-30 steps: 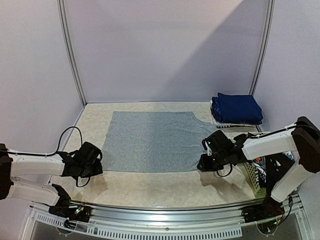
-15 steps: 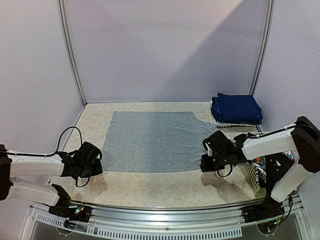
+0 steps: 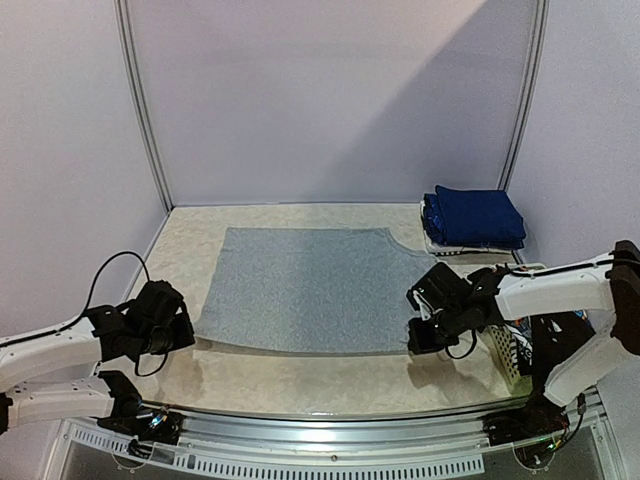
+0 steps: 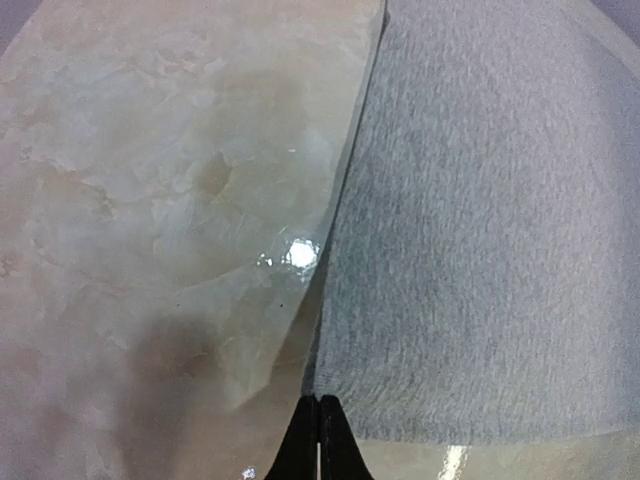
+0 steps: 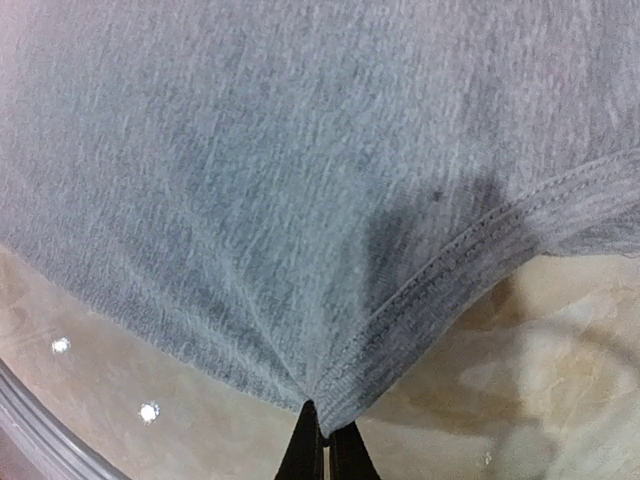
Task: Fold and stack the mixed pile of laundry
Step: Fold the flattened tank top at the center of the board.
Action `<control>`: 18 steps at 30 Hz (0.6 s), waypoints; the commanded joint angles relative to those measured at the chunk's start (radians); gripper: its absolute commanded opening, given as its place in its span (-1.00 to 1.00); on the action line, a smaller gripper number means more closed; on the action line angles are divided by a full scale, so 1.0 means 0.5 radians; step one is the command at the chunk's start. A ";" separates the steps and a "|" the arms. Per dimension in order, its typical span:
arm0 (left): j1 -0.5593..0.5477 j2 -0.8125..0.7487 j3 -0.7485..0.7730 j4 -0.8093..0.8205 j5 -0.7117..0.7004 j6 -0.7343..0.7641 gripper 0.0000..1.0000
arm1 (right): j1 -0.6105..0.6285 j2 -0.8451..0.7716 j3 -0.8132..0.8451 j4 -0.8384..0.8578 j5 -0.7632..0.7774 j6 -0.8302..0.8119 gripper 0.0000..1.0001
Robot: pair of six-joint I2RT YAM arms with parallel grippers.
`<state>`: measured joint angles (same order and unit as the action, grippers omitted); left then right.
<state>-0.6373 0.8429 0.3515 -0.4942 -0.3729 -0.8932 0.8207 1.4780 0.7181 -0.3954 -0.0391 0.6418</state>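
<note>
No readable text, label or number anywhere.

A white basket [image 3: 505, 355] (lattice-sided) sits on the marbled table [image 3: 300, 382].

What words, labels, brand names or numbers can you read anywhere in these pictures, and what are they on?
No text can be read. The flat grey cloth shirt is plain in every view; the folded navy blue cloth pile and the white lattice plastic basket show no legible mark.
</note>
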 commanded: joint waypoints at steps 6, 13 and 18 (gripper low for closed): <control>-0.036 -0.065 0.141 -0.177 -0.038 0.047 -1.00 | 0.031 -0.068 0.336 -0.521 0.187 -0.044 -1.00; -0.002 0.241 0.334 -0.095 -0.178 0.205 -1.00 | 0.031 0.102 0.674 -0.757 0.400 -0.125 -1.00; 0.079 0.485 0.459 0.000 -0.194 0.326 -1.00 | 0.012 0.318 0.902 -0.886 0.532 -0.172 -1.00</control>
<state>-0.6277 1.0187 0.5331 -0.5358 -0.4389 -0.7994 0.8303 1.5604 1.0988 -0.7429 0.1368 0.5869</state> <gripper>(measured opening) 0.008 0.020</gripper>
